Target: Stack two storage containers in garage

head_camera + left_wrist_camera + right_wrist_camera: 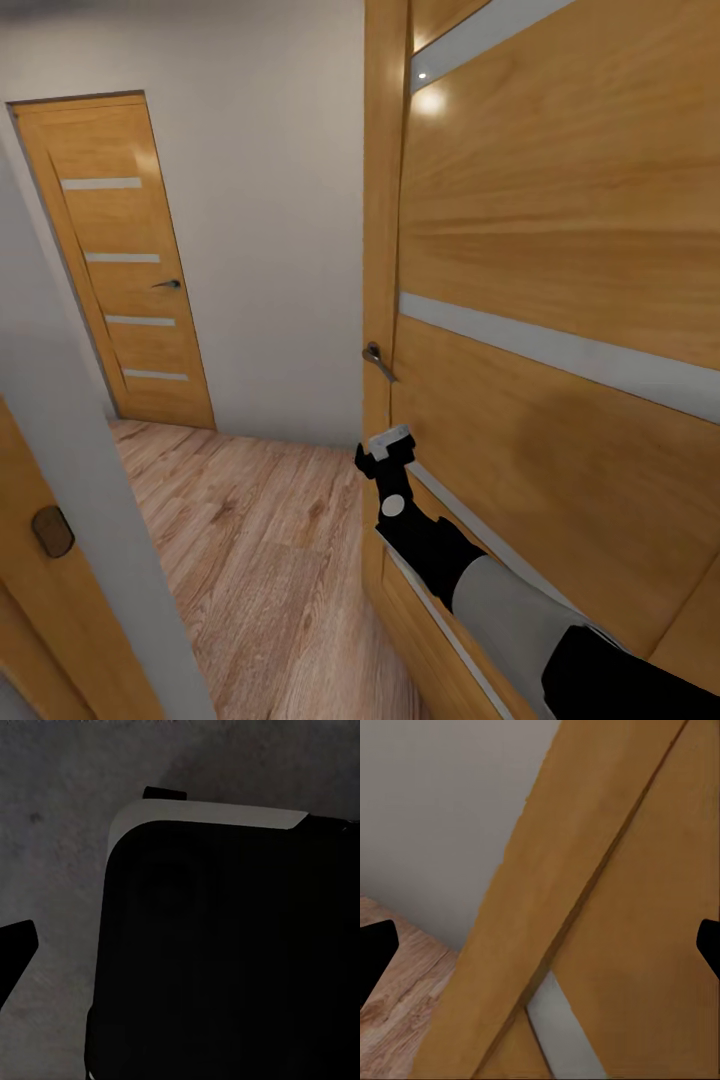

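Hallway scene. The right arm's black-and-grey gripper [385,452] is raised close to a large honey-coloured wooden door with pale horizontal strips [560,300], just below its curved metal lever handle [378,360]; in the right wrist view its dark fingertips [375,956] stand well spread. A second matching closed door [130,270] sits in the white wall [270,200] beyond the light wood-plank floor [260,540]. Left gripper: state cannot be told. No storage container is in view.

Narrow hallway with a light wood-plank floor [260,560] and plain white walls [270,200]. There's a closed wooden door [125,270] with pale stripes at 11 o'clock, plus another matching door [560,300] up close at 2 o'clock with a metal handle [378,360].
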### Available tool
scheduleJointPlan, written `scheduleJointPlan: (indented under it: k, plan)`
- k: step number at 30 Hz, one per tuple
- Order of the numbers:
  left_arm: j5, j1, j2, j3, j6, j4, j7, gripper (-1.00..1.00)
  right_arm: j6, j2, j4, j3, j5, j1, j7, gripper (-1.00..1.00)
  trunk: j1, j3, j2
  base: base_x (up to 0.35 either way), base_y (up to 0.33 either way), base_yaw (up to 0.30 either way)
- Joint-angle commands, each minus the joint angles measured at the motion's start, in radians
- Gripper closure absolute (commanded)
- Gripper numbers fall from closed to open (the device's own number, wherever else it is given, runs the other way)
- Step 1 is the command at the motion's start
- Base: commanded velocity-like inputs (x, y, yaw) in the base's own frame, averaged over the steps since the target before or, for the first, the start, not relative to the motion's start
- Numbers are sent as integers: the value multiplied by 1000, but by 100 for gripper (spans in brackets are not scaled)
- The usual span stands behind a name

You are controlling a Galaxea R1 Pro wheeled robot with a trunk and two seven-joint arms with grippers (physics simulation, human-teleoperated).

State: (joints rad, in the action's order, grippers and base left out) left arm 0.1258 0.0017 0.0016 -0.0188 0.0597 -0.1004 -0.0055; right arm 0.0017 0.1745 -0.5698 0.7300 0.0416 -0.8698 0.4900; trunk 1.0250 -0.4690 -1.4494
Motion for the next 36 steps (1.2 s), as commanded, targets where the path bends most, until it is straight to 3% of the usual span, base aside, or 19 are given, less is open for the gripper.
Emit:
scheduleJointPlan:
  k: [1,8,19,24,28,31,36]
  plan:
    - [8,0,0,-1,2,-1,-1,-100,0,0,8,1,3,-1,7,-100,0,-1,-1,0,0,0]
    - [8,1,0,-1,2,-1,0,-100,-1,0,109,-39,3,-40,5,-100,0,-1,-1,0,0,0]
    - [8,0,0,-1,2,-2,0,-100,-9,0,208,-55,11,-113,-4,-100,0,-1,-1,0,0,0]
    - [7,0,0,-1,2,-2,0,-100,-28,0,300,-100,13,-170,-10,-100,0,-1,-1,0,0,0]
    - [7,0,0,-1,2,-2,1,-100,-31,0,319,-113,14,-185,-15,-100,0,-1,-1,0,0,0]
    - [6,0,0,-1,2,-2,1,-100,-31,0,364,-143,14,-224,-21,-100,0,-1,-1,0,0,0]
    - [7,1,0,-1,1,-2,1,-100,-34,0,400,-177,14,-241,-30,-100,0,-1,-1,0,0,0]
